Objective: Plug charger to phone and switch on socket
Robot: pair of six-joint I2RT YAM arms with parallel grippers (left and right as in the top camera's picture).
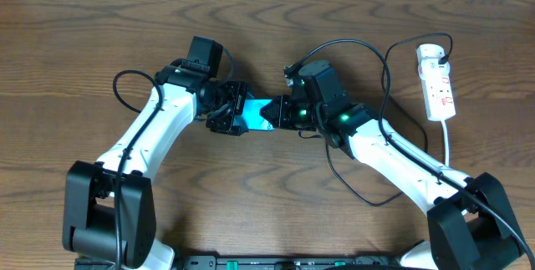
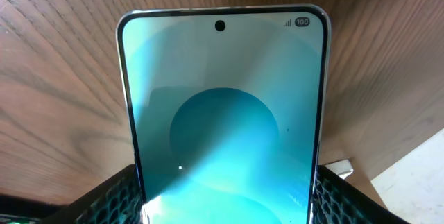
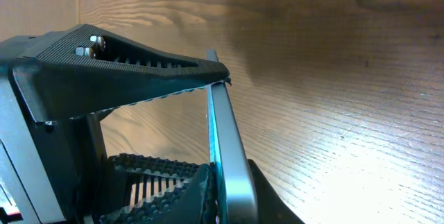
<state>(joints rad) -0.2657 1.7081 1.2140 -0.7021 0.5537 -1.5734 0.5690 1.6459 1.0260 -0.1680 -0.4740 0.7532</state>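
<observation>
The phone (image 1: 257,113), its cyan screen lit, is held above the table between both grippers. My left gripper (image 1: 234,113) is shut on the phone's long edges; in the left wrist view the screen (image 2: 222,99) fills the frame between the jaws (image 2: 225,207). My right gripper (image 1: 282,113) is shut on the other end, clamping face and back; the right wrist view shows the phone edge-on (image 3: 223,127) between its fingers (image 3: 232,196). The charger's black cable (image 1: 343,43) arcs from the right arm toward the socket (image 1: 438,86), a white strip at the far right. The plug tip is hidden.
The strip's thick white cord (image 1: 449,149) runs down toward the right arm's base. More black cable loops lie on the wood under the right arm (image 1: 368,196). The left gripper's finger (image 3: 125,64) shows in the right wrist view.
</observation>
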